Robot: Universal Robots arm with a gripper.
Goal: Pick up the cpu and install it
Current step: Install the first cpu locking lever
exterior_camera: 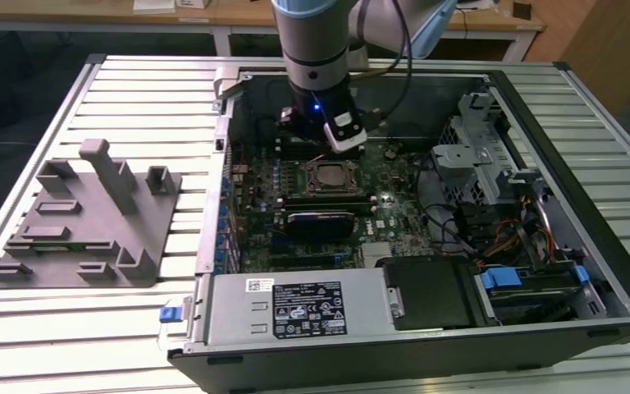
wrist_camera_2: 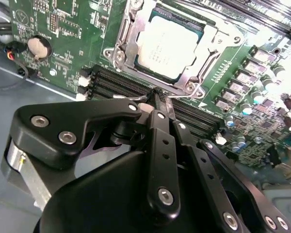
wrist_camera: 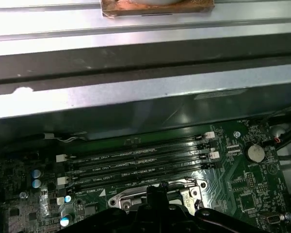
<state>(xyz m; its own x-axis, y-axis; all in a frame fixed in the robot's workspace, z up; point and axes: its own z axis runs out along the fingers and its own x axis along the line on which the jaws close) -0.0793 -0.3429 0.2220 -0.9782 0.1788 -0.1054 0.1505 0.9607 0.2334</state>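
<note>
Second wrist view, gripper (wrist_camera_2: 157, 97) with fingers closed together, empty, poised just beside the socket frame (wrist_camera_2: 127, 46) — cpu (wrist_camera_2: 167, 41) seated in it, on the green motherboard (wrist_camera_2: 63, 24).

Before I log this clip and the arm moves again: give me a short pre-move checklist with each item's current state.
1. CPU seated square in the socket frame: ok, it lies flat inside it.
2. Gripper free of the CPU: ok, fingertips meet over the memory slots, beside the socket.
3. Gripper empty: ok, nothing between the fingers.
4. Socket frame latched: cannot tell.
5. Arm clear of the case wall: ok in the exterior view.
</note>
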